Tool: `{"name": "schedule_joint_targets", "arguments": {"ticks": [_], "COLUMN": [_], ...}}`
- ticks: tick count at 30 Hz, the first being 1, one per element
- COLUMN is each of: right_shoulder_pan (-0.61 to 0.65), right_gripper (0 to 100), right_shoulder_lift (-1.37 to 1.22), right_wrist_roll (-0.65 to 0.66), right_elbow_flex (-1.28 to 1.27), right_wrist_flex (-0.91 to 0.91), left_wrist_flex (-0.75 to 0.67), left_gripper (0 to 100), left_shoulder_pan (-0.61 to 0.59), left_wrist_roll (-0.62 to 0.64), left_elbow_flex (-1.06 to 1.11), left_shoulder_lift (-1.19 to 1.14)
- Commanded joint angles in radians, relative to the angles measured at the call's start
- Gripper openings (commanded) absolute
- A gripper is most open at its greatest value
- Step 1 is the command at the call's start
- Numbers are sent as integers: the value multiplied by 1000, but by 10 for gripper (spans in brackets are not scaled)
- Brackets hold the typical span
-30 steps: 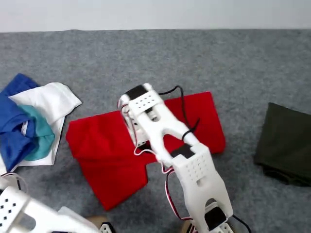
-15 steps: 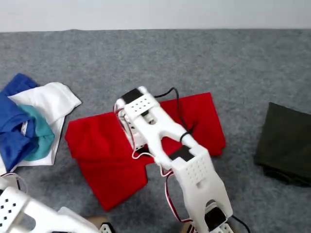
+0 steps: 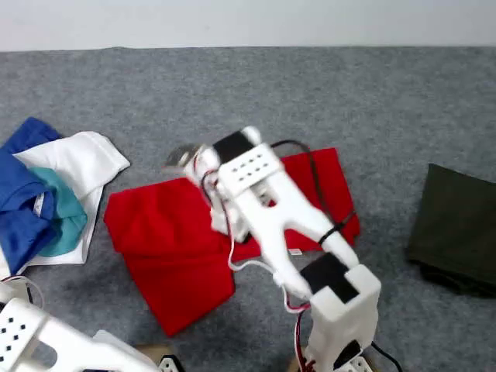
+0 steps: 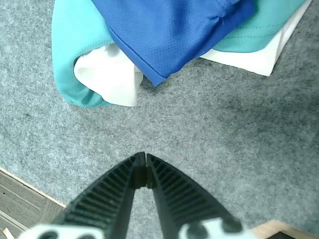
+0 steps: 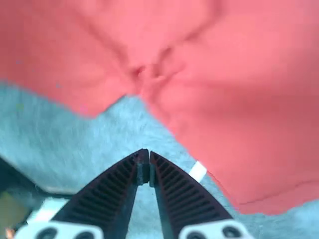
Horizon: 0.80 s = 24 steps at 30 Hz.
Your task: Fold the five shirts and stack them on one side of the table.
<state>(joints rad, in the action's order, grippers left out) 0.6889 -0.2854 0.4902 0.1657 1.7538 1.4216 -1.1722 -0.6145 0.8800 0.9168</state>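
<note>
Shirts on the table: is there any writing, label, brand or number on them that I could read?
No text can be read in any view.
Small white tag at the edge of the red shirt: too blurred to read.
Small pale label on the blue shirt: too small to read.

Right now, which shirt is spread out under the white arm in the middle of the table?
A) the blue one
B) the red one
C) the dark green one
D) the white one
B: the red shirt lies spread on the grey table beneath the right arm. The blue shirt and the white shirt sit heaped at one side, and the dark shirt lies at the other.
</note>
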Motion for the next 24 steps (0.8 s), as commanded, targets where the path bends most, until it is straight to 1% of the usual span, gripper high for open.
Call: {"name": "schedule_joint_targets", "arguments": {"ticks": [1, 6, 11, 13, 15, 19, 24], "right_shoulder_pan": [90, 248, 394, 440, 479, 532, 536], "right_gripper": [9, 32, 169, 196, 197, 197, 195], "right_shoulder_lift": [62, 71, 71, 68, 64, 53, -58], "right_wrist_roll": [41, 68, 80, 80, 83, 77, 77], "right_elbow_flex": [-55, -160, -222, -226, -224, -229, -236], "right_wrist_flex": [30, -77, -150, -173, -199, -251, -306], "left_wrist_flex": [-20, -25, -25, -20, -18, -18, -18], "left_gripper": [9, 9, 11, 11, 11, 11, 11], "left_shoulder_pan": [2, 2, 2, 2, 2, 0, 0], "left_wrist_roll": [-3, -3, -6, -6, -6, -6, -6], "left_elbow_flex": [-2, -2, -2, -2, -2, -2, -2], "left_shoulder_lift": [5, 3, 3, 3, 3, 3, 3]}}
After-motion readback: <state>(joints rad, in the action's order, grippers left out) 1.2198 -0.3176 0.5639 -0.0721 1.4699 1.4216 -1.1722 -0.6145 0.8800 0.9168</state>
